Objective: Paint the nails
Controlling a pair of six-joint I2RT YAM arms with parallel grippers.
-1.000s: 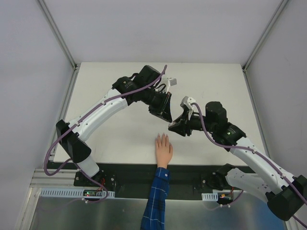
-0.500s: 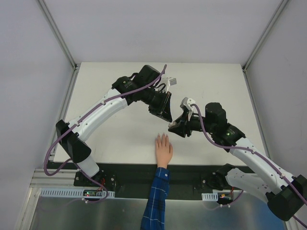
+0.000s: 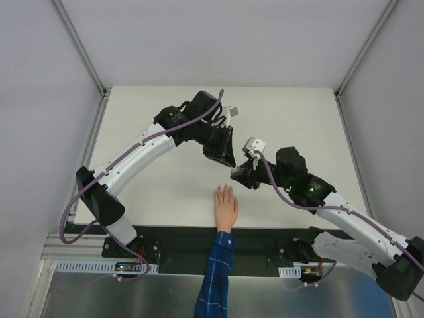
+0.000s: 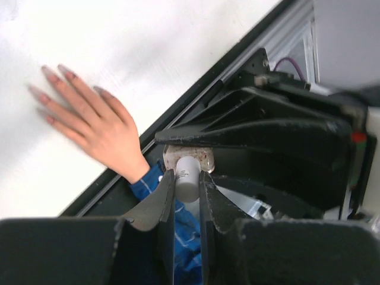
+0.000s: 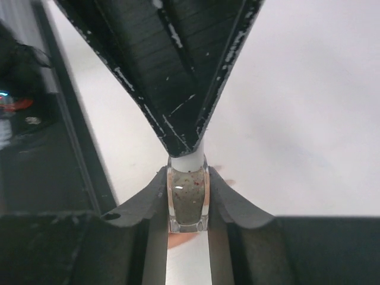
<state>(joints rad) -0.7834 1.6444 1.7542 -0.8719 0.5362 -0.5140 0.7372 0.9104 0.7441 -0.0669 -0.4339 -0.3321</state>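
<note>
Above the tabletop (image 3: 172, 192), the left hand (image 4: 187, 184) is clamped on the white cap (image 4: 187, 172) and the right hand (image 5: 189, 196) on the polish bottle (image 5: 189, 205): uncapping, I judge. Next, twist and draw them apart in line. Just nearward, the nails (image 4: 65, 72) tip a flat mannequin hand (image 3: 226, 207), long axis near-to-far, pointing toward the far edge.
</note>
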